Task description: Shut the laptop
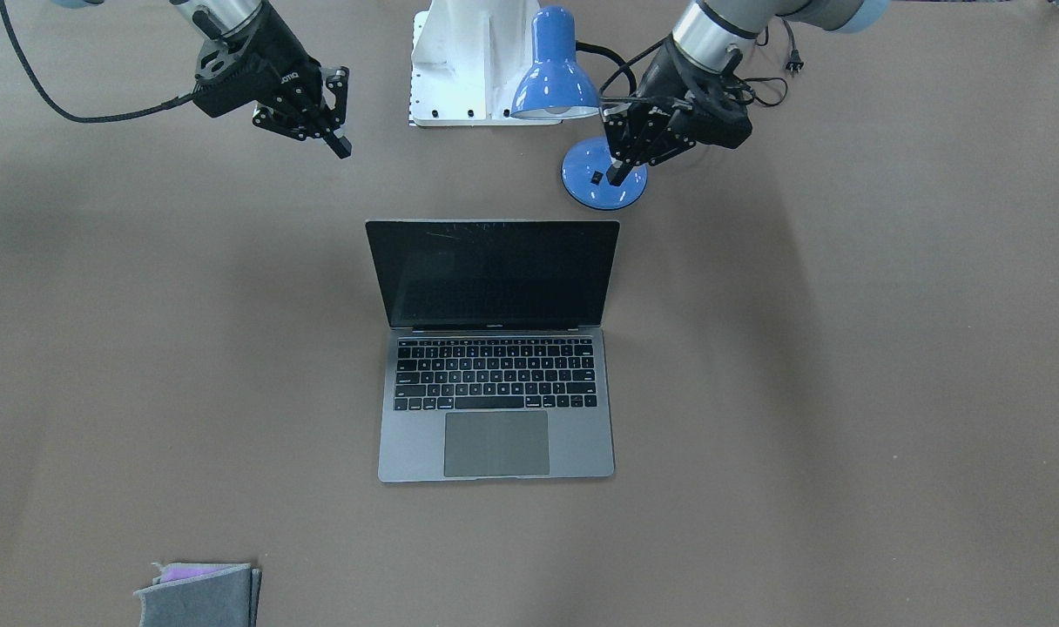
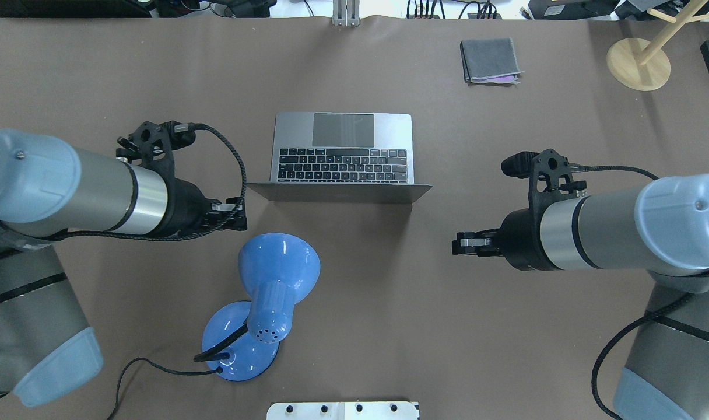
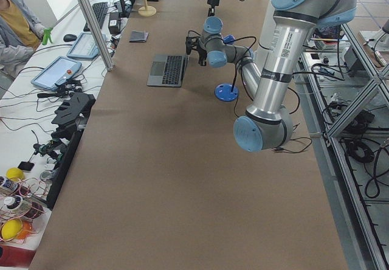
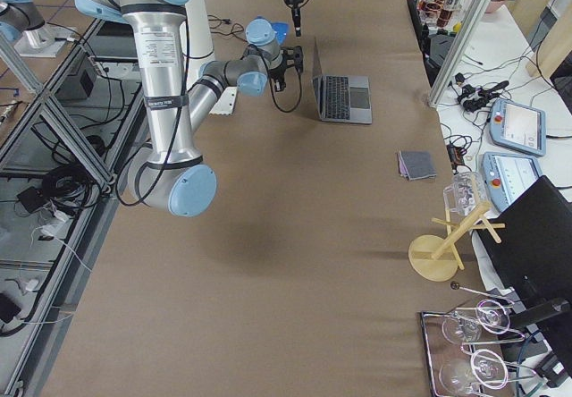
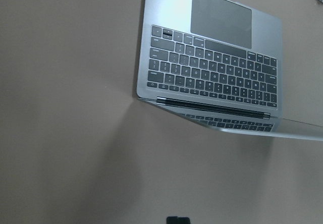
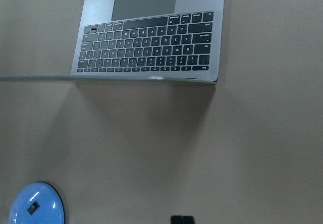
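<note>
Now the laptop (image 1: 495, 348) lies open near the middle of the table (image 1: 843, 392). Its black screen stands up and leans a little back toward the robot, and the keyboard and trackpad are on the operators' side. Both grippers hang in the air behind the lid, on the robot's side, and touch nothing. The left gripper (image 1: 615, 177) is near the blue desk lamp (image 1: 554, 65) and sits over its round base in the front-facing view. Its fingers seem pressed together with nothing between them, though they show small. The right gripper (image 1: 341, 146) is at the other side, apart from the laptop, also closed together and empty. A folded grey cloth (image 1: 200, 595) lies near the table's edge on the operators' side.
</note>
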Controlling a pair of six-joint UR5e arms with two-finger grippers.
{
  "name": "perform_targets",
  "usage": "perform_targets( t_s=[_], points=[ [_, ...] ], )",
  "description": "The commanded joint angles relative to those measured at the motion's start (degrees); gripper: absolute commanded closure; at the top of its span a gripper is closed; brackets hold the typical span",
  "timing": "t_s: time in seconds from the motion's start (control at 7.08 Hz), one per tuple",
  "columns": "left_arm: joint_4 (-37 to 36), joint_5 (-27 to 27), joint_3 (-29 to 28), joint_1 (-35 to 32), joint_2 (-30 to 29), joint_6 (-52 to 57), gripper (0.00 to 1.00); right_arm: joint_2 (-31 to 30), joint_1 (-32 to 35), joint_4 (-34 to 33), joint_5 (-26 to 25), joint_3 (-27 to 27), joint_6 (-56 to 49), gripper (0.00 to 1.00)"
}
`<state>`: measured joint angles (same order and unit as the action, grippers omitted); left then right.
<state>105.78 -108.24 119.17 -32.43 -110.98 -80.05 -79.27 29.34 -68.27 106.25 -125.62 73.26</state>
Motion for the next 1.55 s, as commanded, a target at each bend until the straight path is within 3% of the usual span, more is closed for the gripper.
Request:
perform_targets(
  t_s=[0.0, 0.28, 1.13, 1.41],
  points=[
    [-1.81, 3.29, -2.01, 0.88, -3.19, -0.11, 1.00, 5.76, -0.25, -0.11, -3.05, 4.31, -0.04, 1.00],
    [-1.81, 3.48, -2.62, 0.88, -4.41, -0.11, 1.00, 8.59, 0.37, -0.11, -7.10, 6.51, -0.57, 1.00],
    [-1.72, 5.22, -5.86, 0.18, -6.61, 0.50, 1.00, 11.92, 2.73, 0.15, -6.59, 10.99, -1.01, 1.00],
    [-1.72, 6.55, -9.37, -1.66, -10.56, 1.12, 1.00, 13.25, 4.06, 0.15, -6.59, 12.84, -0.92, 1.00]
  ],
)
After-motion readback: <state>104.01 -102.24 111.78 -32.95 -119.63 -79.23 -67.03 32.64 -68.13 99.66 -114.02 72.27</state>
